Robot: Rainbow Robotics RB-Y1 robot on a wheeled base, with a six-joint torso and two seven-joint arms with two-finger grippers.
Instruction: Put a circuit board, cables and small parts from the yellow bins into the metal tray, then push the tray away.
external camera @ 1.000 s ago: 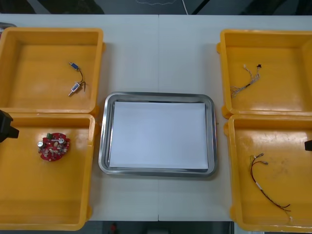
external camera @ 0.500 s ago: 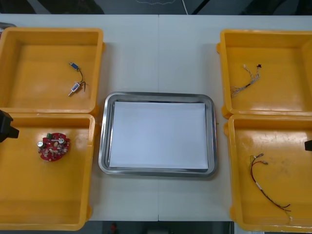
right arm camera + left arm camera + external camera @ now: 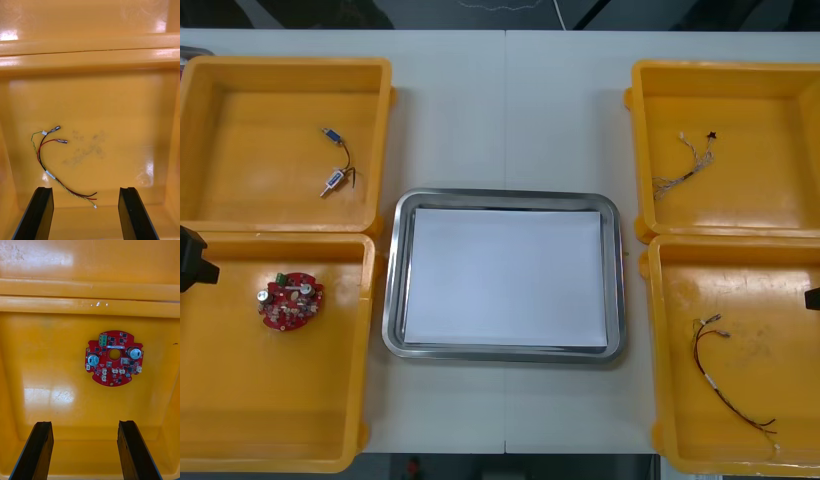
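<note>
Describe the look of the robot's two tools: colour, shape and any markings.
The left tool and the right tool look alike: each has two plain black fingers, flat slabs with squared tips. No markings or cables show on them.

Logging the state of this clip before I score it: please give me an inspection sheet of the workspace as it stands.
Surface: light table, seam down its middle.
Job's things: metal tray, white inside, nothing in it; four yellow bins; circuit board in the near left bin; small metal parts in the far left bin.
Clutter: nothing seen.
Grippers: left gripper open over the board's bin, short of the board; right gripper open over the near right bin.
Cables: red and yellow cable in the near right bin; thin pale cable in the far right bin.
Surroundings: nothing seen.
</note>
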